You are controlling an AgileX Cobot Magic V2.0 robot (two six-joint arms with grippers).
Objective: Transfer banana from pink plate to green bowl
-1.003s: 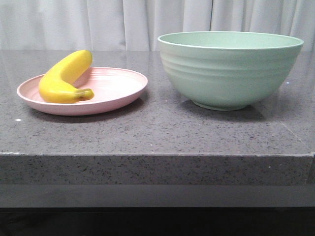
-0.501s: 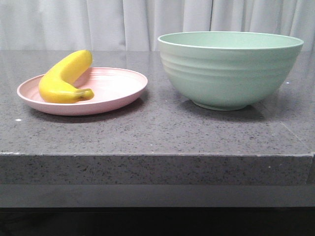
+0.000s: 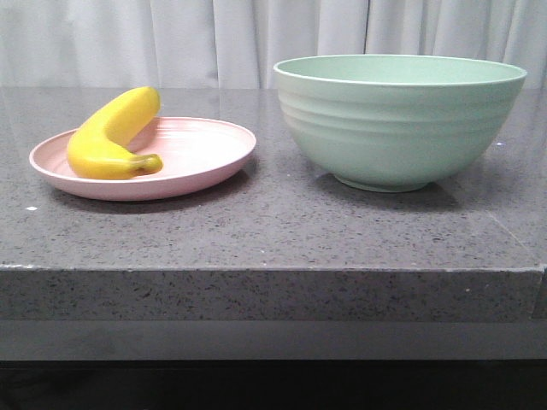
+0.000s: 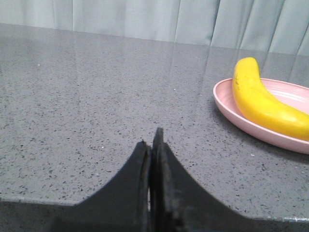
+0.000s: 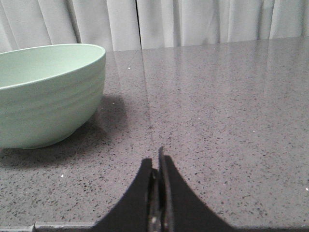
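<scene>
Both my left gripper [image 4: 150,145] and right gripper [image 5: 158,166] are sitting clenched, empty; banana [image 3: 111,137] is lying on the pink plate [image 3: 201,166], stem pointing near-right, left of the green bowl [image 3: 397,120].

bench [image 3: 256,231]: dark grey speckled stone, thick front edge | pink plate [image 3: 205,158]: rests on it at left (shallow, ridged) | green bowl [image 3: 397,120]: stands on it at right, apart from the plate

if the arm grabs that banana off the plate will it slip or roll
The banana looks smooth and glossy, likely plastic, so it may slip in a narrow pinch. Its curved body leans on the pink plate rim, so a push would probably rock or pivot it. It probably stays stiff.
</scene>
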